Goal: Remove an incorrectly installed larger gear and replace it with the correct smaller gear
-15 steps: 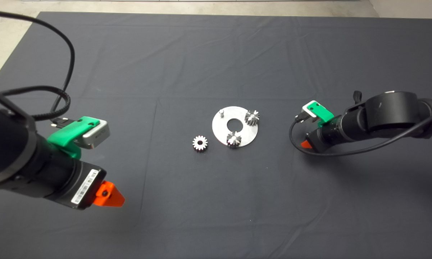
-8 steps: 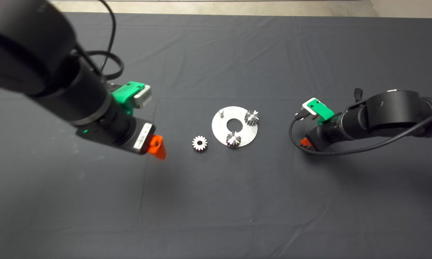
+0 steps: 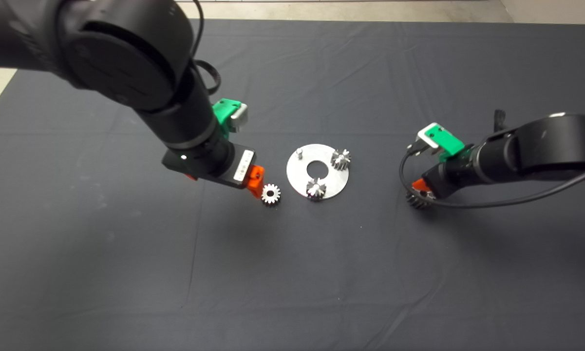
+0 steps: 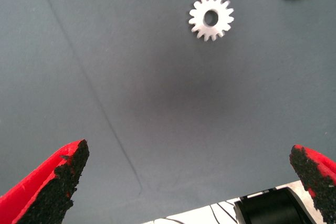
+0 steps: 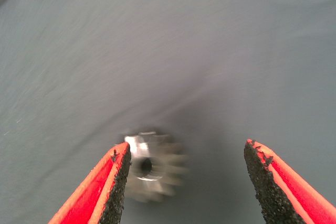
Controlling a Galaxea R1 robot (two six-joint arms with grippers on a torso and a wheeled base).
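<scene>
Your left gripper (image 3: 259, 184) hangs over the dark mat (image 3: 292, 273) just beside the smaller gear (image 3: 271, 194), on the side away from the round silver plate (image 3: 338, 181). In the left wrist view its 2 red fingers (image 4: 50, 184) are spread wide apart, with nothing between them, and the smaller gear (image 4: 211, 17) lies flat on the mat ahead of them, untouched, its pale face and round centre hole turned up. That gear rests near the plate's rim without touching it.

The plate lies flat near the middle of the mat and has a round hole in its centre. 2 small gears with darker tops stand on it: one (image 3: 341, 159) at the edge toward your right arm, the other (image 3: 316, 188) at the near edge. A bare short peg (image 3: 299, 153) stands on the plate's far left part.

Your right gripper (image 3: 420, 191) is low over the mat, well to the right of the plate. The larger gear (image 3: 417, 199) lies on the mat right at its tip, partly hidden by the fingers in the head view. In the right wrist view the fingers (image 5: 107, 192) are spread, and the larger gear (image 5: 152, 165) sits between them, close against 1 pad and clear of the other. It shows blurred there, so you cannot tell whether that pad touches it.
</scene>
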